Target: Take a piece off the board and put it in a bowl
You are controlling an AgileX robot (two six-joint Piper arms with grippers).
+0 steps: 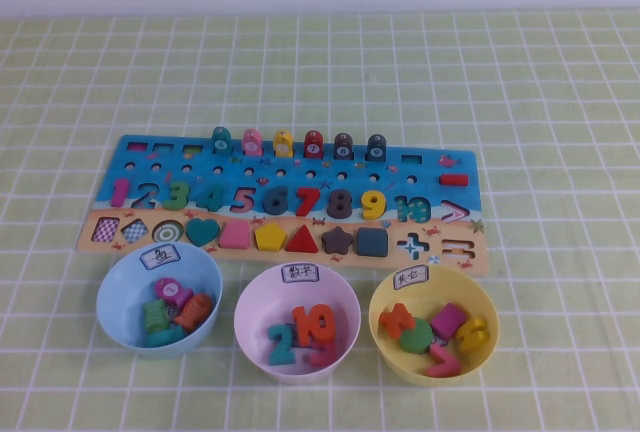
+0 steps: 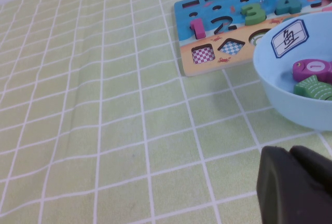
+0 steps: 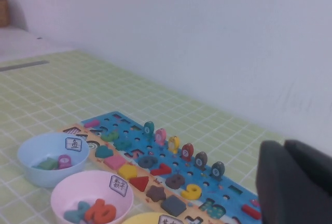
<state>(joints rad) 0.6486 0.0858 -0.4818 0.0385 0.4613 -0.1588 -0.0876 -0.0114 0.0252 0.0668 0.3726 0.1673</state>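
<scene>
Up close, the left claw (image 2: pixel 298 185) hangs low over the counter (image 2: pixel 104 130) near the light blue bowl (image 2: pixel 290 97); the right claw (image 3: pixel 295 182) rides high. Neither grip can be judged. The piece (image 1: pixel 396 319) lies in the yellow bowl (image 1: pixel 385 352), at five o'clock from the board (image 1: pixel 290 157).

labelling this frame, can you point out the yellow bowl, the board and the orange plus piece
yellow bowl (image 1: pixel 478 360): high view, on its bare front wall.
board (image 1: pixel 425 161): high view, on the blue strip near its far right corner.
orange plus piece (image 1: pixel 397 318): high view, on the block's middle, lying inside the yellow bowl.
</scene>
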